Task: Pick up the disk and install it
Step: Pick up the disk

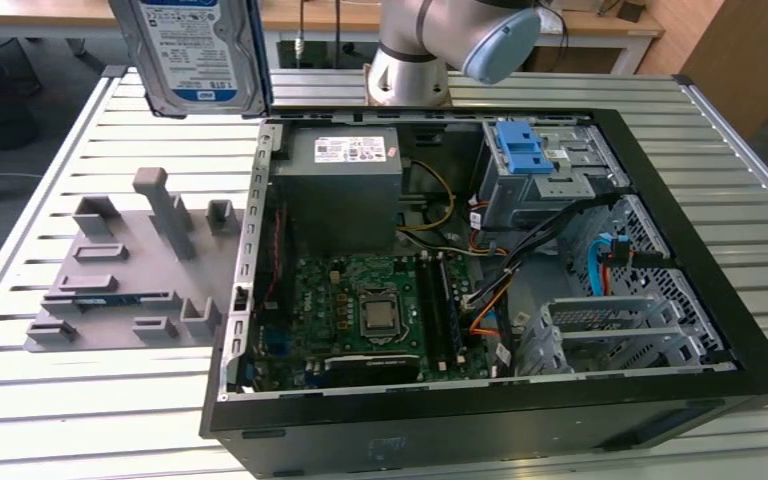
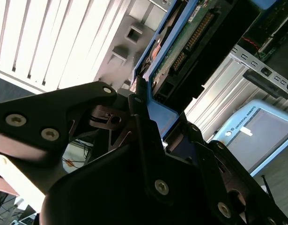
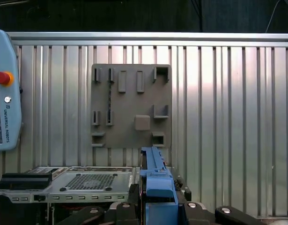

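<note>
The disk [image 1: 197, 50] hangs upright in the air at the exterior view's upper left, label toward that camera, over the slatted table [image 1: 51, 400] just outside the far corner of the open computer case [image 1: 704, 240]; the second wrist view shows its green circuit-board face [image 2: 181, 51] and connector pins exposed. The gripper [image 2: 151, 119] is clenched on the blue plastic bracket at the drive's edge, with black fingers [image 2: 136, 101] on either side of it.

It looks like a rigid, fairly dense metal block, unlikely to flex; the bracket, though, is thin plastic and probably smooth, so a grip there could slip or lever under the drive's weight; the bare board and pins are the fragile side and best kept off any metal.

Below the drive lies the grey fixture plate [image 1: 117, 270] with upright posts; open table surrounds it. Inside the case room is tighter; the power supply [image 1: 344, 190] sits beside the silver drive cage [image 1: 538, 165] with its blue latch, and loose cables [image 1: 558, 235] run close under that cage, near sharp sheet-metal edges.
</note>
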`<action>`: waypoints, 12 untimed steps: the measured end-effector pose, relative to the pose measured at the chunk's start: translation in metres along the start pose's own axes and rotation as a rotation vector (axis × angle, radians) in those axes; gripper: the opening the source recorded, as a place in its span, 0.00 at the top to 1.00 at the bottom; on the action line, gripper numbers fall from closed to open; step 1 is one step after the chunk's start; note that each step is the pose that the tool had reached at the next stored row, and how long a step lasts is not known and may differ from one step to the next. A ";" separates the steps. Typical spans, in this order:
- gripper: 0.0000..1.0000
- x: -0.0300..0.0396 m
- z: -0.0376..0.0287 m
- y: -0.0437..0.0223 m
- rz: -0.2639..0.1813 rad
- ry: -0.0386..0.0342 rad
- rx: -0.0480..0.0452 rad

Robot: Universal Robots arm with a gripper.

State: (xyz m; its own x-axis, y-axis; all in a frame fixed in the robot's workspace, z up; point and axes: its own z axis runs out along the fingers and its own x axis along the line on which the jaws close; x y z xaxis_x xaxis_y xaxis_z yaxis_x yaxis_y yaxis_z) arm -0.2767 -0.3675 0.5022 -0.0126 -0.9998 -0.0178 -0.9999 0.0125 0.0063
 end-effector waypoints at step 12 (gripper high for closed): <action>0.64 0.0075 -0.0003 -0.0186 0.000 0.0000 -0.0011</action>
State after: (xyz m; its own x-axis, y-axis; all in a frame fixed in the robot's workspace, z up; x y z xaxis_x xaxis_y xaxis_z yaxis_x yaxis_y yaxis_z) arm -0.2582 -0.3752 0.5022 -0.0127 -0.9998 -0.0177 -0.9999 0.0126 0.0074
